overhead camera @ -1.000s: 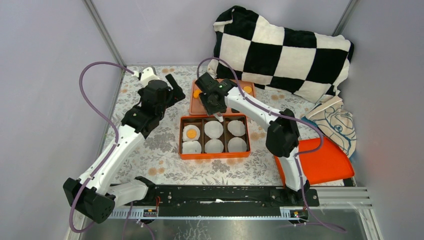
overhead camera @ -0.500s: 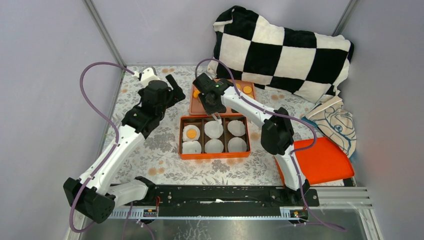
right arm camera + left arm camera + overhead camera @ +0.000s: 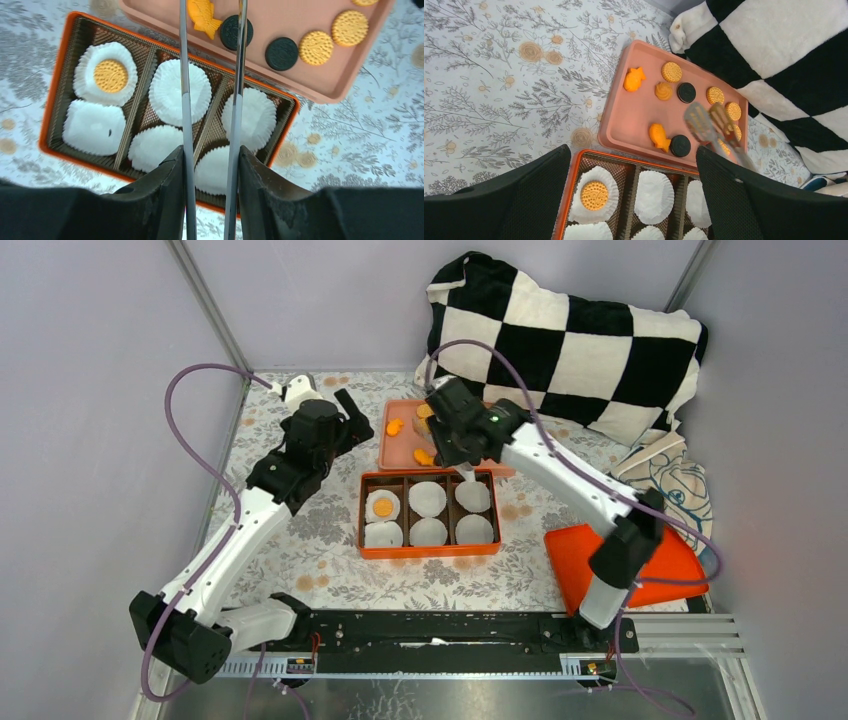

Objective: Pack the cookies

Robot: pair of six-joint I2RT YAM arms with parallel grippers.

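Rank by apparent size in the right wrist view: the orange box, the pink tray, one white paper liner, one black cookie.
1. orange box
2. pink tray, though the frame cuts it off, so its rank is unsure
3. white paper liner
4. black cookie, the smallest

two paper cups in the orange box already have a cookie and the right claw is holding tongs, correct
Not quite: only one paper cup in the orange box has a cookie, the other five are empty, as the right wrist view shows. The right claw is holding tongs.
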